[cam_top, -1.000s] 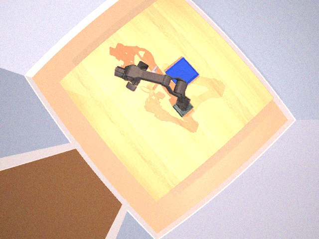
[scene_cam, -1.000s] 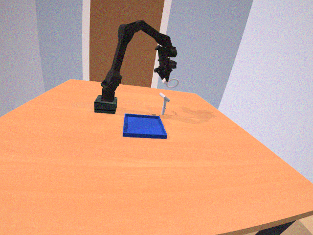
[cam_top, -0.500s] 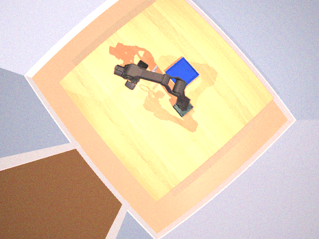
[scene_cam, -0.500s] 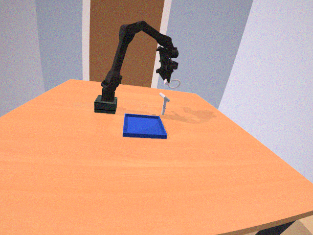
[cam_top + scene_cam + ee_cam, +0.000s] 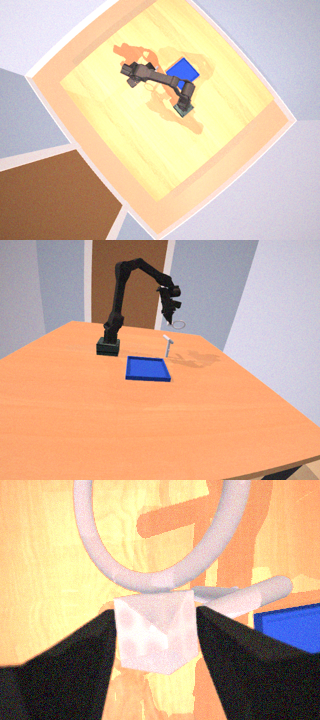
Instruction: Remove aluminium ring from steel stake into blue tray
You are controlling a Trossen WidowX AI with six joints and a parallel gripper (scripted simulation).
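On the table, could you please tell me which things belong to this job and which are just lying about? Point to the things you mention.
For the job:
- ring (image 5: 185,324) (image 5: 162,580), its tab in the end effector (image 5: 169,323) (image 5: 156,616)
- steel stake (image 5: 167,350)
- blue tray (image 5: 183,70) (image 5: 148,368) (image 5: 295,630)

Just lying about:
- nothing that I can see

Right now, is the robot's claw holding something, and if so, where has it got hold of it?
The gripper holds the aluminium ring by its welded tab.
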